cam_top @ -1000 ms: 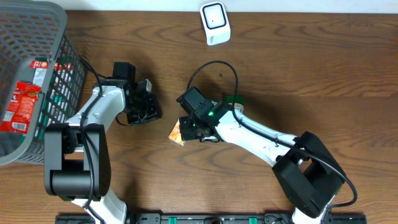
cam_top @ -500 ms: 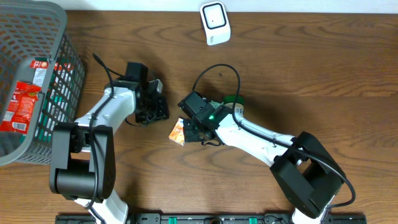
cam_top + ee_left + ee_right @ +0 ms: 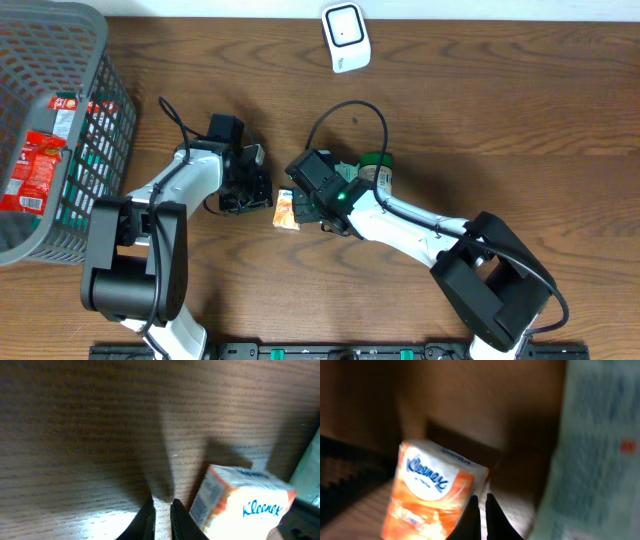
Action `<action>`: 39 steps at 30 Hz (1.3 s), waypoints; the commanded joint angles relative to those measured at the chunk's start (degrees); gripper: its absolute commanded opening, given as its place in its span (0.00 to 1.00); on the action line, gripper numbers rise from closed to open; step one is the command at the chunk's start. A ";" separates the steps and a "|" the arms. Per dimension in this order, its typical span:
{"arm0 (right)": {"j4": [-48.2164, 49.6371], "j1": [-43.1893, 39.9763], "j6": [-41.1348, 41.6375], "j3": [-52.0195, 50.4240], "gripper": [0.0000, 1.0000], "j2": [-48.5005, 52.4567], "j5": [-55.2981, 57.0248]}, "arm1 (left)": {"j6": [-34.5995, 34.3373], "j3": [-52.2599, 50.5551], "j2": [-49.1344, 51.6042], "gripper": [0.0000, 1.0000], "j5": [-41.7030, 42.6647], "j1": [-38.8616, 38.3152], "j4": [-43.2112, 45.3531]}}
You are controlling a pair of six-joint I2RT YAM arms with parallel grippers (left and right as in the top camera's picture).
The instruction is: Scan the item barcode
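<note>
Dark wooden tabletop (image 3: 520,110) — at its left edge, one plastic basket (image 3: 95,40) shows two red packets (image 3: 30,170). The left hand (image 3: 260,190), fingers pressed together and empty, has swung in to just beside the single tissue pack (image 3: 286,210), which lies mid-table against the right hand (image 3: 303,208), also pressed shut. One scanner (image 3: 346,37) sits well apart — I judge the barcode not yet presented.

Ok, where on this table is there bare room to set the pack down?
Widest bare table lies right of the scanner, above the right arm. A smaller strip runs between basket and scanner. The centre is crowded: left gripper and right gripper flank the Kleenex pack.
</note>
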 commanded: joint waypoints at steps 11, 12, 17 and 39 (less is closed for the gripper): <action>6.56 0.09 -9.75 0.04 0.01 0.48 0.70 | 1.16 -3.32 0.57 0.15 -0.61 -0.13 0.26; 6.93 0.04 -10.47 0.04 0.01 0.48 0.00 | 1.16 -3.32 0.57 0.15 -0.61 -0.13 0.17; 5.55 -1.29 -14.93 1.03 0.04 0.46 -3.43 | 1.18 -3.32 0.57 0.14 -0.70 -0.07 -0.57; -4.52 -1.75 -8.66 5.84 0.01 8.04 -11.34 | -5.55 -3.32 0.57 0.14 -7.91 2.99 -2.47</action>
